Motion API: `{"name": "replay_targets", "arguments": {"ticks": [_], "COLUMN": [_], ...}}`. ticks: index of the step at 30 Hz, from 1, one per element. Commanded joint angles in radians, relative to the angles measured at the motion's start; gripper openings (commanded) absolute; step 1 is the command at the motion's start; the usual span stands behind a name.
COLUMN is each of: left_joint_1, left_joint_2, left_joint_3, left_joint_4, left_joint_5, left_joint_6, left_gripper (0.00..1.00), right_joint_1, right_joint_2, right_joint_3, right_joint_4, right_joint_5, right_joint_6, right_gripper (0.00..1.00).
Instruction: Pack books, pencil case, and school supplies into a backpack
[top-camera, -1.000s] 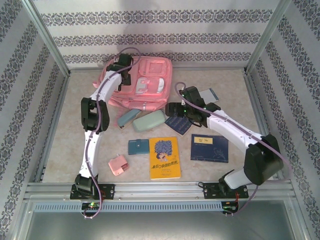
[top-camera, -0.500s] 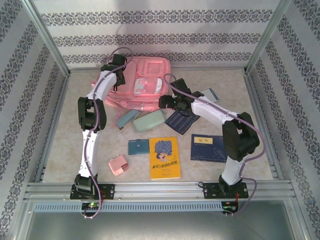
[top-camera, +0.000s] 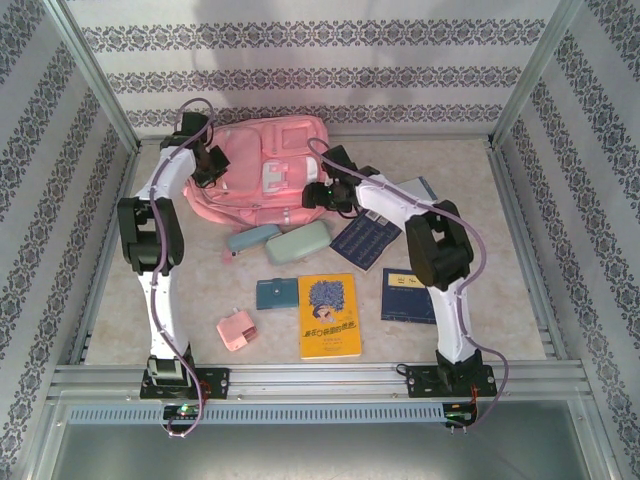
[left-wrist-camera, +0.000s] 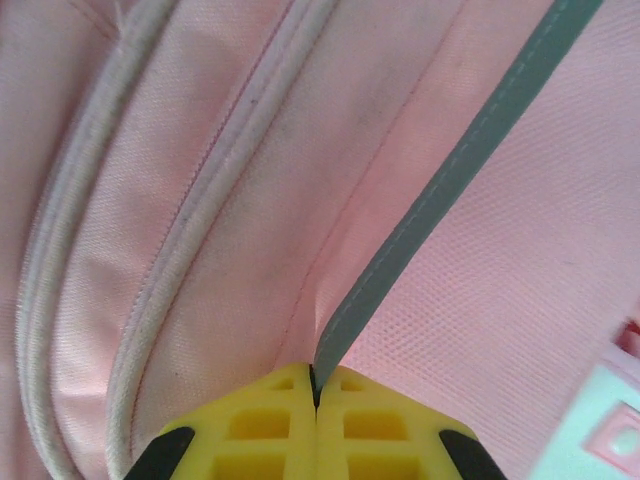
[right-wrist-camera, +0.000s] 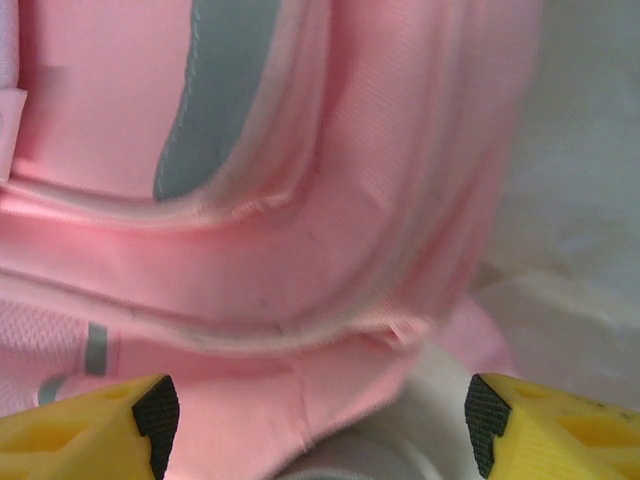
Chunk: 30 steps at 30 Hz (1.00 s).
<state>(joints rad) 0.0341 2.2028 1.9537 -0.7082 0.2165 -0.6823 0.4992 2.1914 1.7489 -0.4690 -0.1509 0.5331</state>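
The pink backpack (top-camera: 268, 165) lies flat at the back of the table. My left gripper (top-camera: 208, 165) is at its left side, and its yellow fingers (left-wrist-camera: 270, 420) are shut on a grey trim strip (left-wrist-camera: 440, 190) of the backpack (left-wrist-camera: 200, 200). My right gripper (top-camera: 312, 193) is at the bag's near right edge, open, with the pink lower edge (right-wrist-camera: 300, 330) between its wide-apart fingertips (right-wrist-camera: 155, 410). On the table lie the yellow book (top-camera: 329, 315), a white-labelled navy book (top-camera: 418, 295), a patterned navy book (top-camera: 363, 241), a pale green pencil case (top-camera: 298, 241), a teal box (top-camera: 277, 292) and a pink block (top-camera: 237, 330).
A blue-grey pouch (top-camera: 250, 238) lies beside the pale green case. A grey-white notebook corner (top-camera: 422, 187) pokes out behind the right arm. Metal frame posts and patterned walls close in the table (top-camera: 500, 250) on three sides.
The left gripper shut on the backpack's trim and pulled left, shifting the bag with it. The right arm swung left to the bag's near edge, its jaws narrowing a little.
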Motion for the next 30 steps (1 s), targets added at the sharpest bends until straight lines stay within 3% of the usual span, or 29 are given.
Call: {"name": "replay_targets", "arguments": {"ticks": [1, 11, 18, 23, 30], "left_joint_1": [-0.008, -0.015, -0.056, -0.112, -0.241], "left_joint_2": [-0.092, -0.217, -0.345, -0.438, -0.572], "left_joint_3": [-0.008, -0.004, -0.042, -0.133, -0.311], "left_joint_4": [0.058, 0.157, 0.245, 0.344, 0.384], "left_joint_5": [0.140, 0.298, 0.349, 0.336, 0.133], "left_joint_6": [-0.094, -0.253, -0.377, -0.494, -0.567], "left_gripper": [0.00, 0.00, 0.00, 0.00, 0.00], "right_joint_1": [-0.014, -0.056, -0.070, -0.081, -0.087], "right_joint_2": [0.068, 0.223, 0.257, 0.092, -0.314], "right_joint_3": [0.110, 0.461, 0.657, 0.528, 0.039], "right_joint_4": [-0.024, -0.092, -0.225, -0.248, -0.141], "right_joint_5": [-0.080, -0.130, -0.128, 0.025, 0.186], "right_joint_6": [0.017, 0.017, -0.063, -0.108, 0.051], "right_gripper": [0.77, 0.77, 0.83, 0.95, 0.98]}}
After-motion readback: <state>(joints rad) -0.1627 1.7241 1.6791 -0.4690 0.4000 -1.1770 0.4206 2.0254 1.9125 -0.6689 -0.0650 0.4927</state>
